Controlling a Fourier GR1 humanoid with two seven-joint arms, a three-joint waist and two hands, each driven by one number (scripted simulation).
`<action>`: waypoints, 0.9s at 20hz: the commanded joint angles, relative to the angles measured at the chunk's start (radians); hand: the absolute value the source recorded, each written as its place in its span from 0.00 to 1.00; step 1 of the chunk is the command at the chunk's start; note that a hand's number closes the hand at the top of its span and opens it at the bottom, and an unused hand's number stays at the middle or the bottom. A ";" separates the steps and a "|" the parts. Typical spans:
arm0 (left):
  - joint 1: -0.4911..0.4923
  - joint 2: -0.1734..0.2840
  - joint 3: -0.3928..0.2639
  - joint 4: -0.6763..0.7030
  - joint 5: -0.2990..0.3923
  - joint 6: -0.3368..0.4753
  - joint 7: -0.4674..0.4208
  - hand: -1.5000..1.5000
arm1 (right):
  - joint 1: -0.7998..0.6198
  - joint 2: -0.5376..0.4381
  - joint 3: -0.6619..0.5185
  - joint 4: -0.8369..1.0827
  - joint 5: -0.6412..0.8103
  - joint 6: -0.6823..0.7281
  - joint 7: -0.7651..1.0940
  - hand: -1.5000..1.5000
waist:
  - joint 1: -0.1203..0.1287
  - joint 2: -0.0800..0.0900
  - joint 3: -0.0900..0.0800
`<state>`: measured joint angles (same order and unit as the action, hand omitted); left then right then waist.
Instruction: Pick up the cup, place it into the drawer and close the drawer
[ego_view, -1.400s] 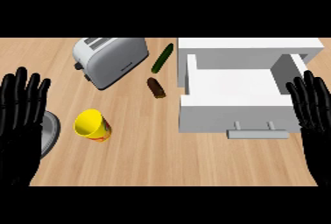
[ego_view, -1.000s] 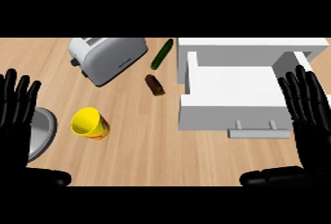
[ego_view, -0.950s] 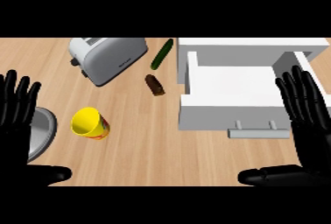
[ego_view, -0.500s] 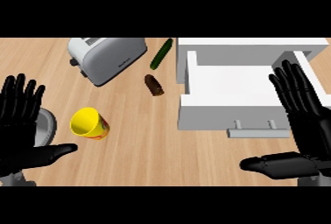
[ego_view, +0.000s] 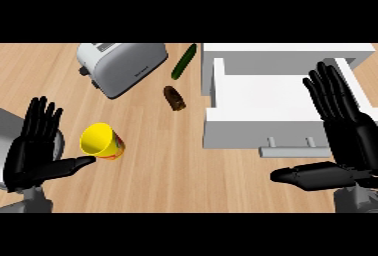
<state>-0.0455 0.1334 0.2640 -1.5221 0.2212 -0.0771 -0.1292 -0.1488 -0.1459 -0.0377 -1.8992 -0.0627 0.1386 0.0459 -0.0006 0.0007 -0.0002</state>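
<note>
Left hand (ego_view: 33, 150), fingers (ego_view: 40, 120) spread open, is standing just left of the yellow cup (ego_view: 102, 142), thumb nearly touching it. Right hand (ego_view: 347, 135), likewise open, is lying over the open drawer (ego_view: 258, 107), far from the cup.

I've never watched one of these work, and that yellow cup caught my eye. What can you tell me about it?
The yellow cup looks like smooth plastic, bright yellow with a red and orange print on its side. It sits on the wooden counter, tilted in this view so its open mouth shows; I see nothing inside. It lies at the left, below the toaster. The left hand is open beside it, thumb tip close to its rim; contact cannot be told.
</note>
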 joint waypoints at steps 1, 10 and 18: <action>-0.035 0.017 0.026 0.171 -0.031 -0.004 -0.095 0.00 | 0.002 0.014 0.012 -0.024 0.021 -0.011 0.015 0.00 | -0.002 0.000 0.000; -0.024 0.043 0.066 0.495 -0.060 -0.059 -0.345 0.00 | -0.108 -0.046 -0.083 0.054 -0.053 0.036 0.034 0.00 | -0.001 0.001 0.000; -0.188 0.114 0.107 0.944 -0.105 -0.083 -0.619 0.00 | -0.132 -0.045 -0.076 -0.010 -0.047 0.009 0.120 0.00 | -0.006 0.001 -0.001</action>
<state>-0.2127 0.2175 0.3571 -0.7310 0.1335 -0.1371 -0.6233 -0.2563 -0.1843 -0.1110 -1.8781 -0.1125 0.1648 0.1103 -0.0080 0.0026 -0.0011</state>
